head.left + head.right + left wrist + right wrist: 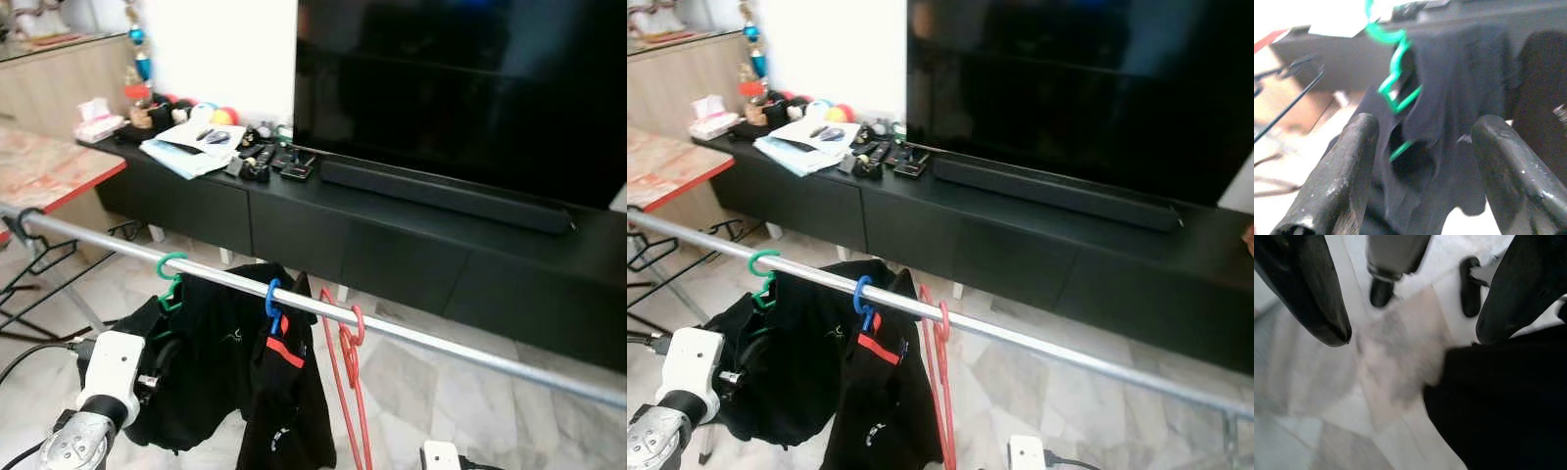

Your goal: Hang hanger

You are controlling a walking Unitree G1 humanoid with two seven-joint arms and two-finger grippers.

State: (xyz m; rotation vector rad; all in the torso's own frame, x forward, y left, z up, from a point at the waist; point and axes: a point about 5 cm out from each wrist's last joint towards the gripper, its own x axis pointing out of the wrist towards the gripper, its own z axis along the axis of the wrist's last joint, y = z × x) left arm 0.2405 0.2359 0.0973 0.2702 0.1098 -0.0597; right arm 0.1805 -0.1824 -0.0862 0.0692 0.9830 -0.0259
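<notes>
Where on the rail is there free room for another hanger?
The silver metal rail is bare right of the red plastic hanger, and left of the green plastic hanger. Crowded between: the blue plastic hanger and black garments.

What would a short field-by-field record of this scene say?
rail: metal rail slanting across the view
green hanger: hooked on rail, carrying a black garment
blue hanger: hooked on rail, carrying dark clothing
red hanger: hooked on rail, bare
left gripper: jaws open, facing the green hanger's garment, holding nothing
right gripper: jaws open, pointing at the floor
behind: black TV cabinet, dark TV
</notes>
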